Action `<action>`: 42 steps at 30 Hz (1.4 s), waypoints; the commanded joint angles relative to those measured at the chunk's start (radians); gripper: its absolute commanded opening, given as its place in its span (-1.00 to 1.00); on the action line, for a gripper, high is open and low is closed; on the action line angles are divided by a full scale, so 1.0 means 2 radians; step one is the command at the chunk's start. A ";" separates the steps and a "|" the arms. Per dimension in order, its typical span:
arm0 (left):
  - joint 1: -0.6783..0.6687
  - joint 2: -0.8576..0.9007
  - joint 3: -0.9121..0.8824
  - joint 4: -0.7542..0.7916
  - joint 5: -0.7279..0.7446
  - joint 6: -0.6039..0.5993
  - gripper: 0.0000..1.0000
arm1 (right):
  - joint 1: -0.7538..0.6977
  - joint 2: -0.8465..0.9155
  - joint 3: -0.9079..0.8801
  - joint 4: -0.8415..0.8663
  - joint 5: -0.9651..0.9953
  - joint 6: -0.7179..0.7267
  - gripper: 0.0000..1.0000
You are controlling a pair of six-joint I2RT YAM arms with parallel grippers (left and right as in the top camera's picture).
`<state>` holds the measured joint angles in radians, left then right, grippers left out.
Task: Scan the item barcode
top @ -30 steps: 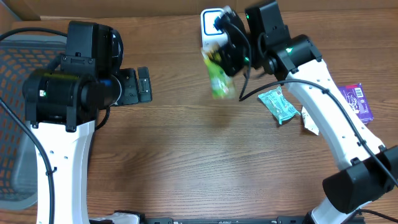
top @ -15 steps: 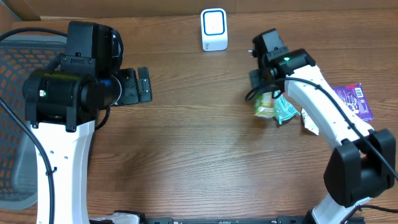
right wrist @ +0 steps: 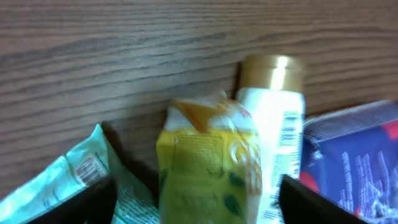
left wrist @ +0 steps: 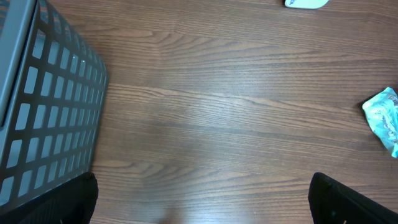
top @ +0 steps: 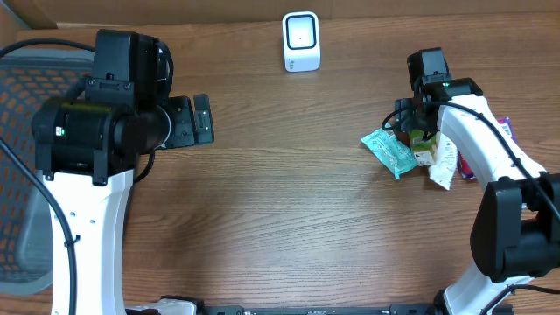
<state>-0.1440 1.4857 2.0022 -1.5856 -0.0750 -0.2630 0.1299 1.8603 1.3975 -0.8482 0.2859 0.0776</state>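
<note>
The item, a yellow-green packet, lies on the table among other goods, between the wide-apart fingers of my right gripper; there is a gap on each side, so it is open. From overhead the right gripper hangs over the packet at the right side of the table. The white barcode scanner stands at the back centre, far from the packet. My left gripper is open over bare wood at the left, holding nothing; in the left wrist view the left gripper shows only its two dark tips.
Around the item lie a teal packet, a white bottle with a gold cap and a purple packet. A grey mesh basket stands at the left edge.
My right arm carried the yellow-green packet from in front of the scanner to the pile at the right, set it down and opened its jaws. The left arm stayed still.
</note>
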 commanded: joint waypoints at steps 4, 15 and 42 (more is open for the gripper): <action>0.000 0.000 0.002 0.000 -0.001 -0.007 0.99 | 0.006 -0.007 0.032 -0.021 -0.015 0.002 0.75; 0.000 0.000 0.002 0.000 -0.001 -0.007 0.99 | 0.047 -0.006 0.099 -0.047 -0.302 -0.039 0.38; 0.000 0.000 0.002 0.000 -0.001 -0.007 0.99 | 0.043 0.064 0.005 -0.020 -0.129 0.007 0.48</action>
<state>-0.1440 1.4857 2.0022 -1.5856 -0.0750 -0.2630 0.2401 1.9724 1.4124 -0.8814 -0.0536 0.0563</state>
